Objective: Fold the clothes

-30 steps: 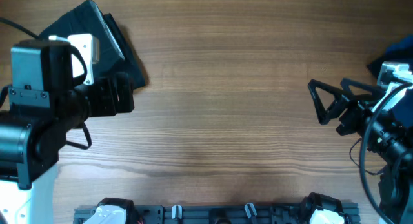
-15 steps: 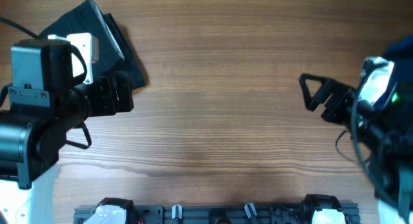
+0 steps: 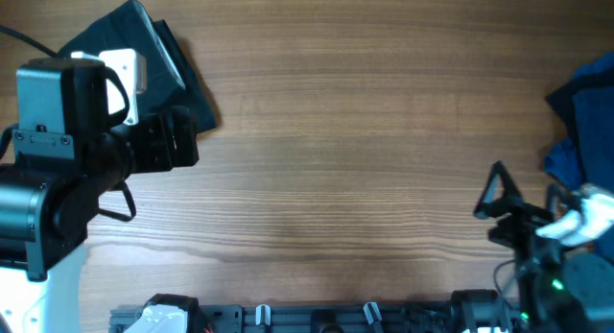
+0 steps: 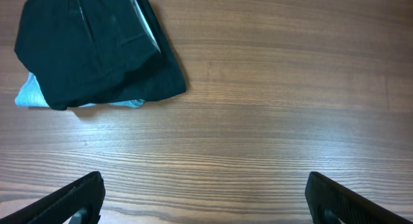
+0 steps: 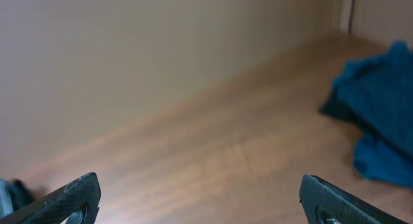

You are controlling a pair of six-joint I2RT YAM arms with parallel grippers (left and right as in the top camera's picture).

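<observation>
Crumpled blue garment [image 3: 583, 117] heaped at right edge of counter [image 3: 336, 131], unfolded; folded dark garment [image 3: 144, 50] in far left corner. Both empty: left gripper [image 4: 206, 201] and right gripper [image 5: 200, 201] spread wide. Cloth likely soft, light, limp: pinch a hem corner, not the bulk

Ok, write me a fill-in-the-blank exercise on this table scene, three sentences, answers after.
The folded black garment lies on the ____ arm's side of the table.
The unfolded heap of clothes at the opposite edge is ____ in colour.
The left gripper and the right gripper both stand ____, holding nothing.
Missing words: left; blue; open.
</observation>
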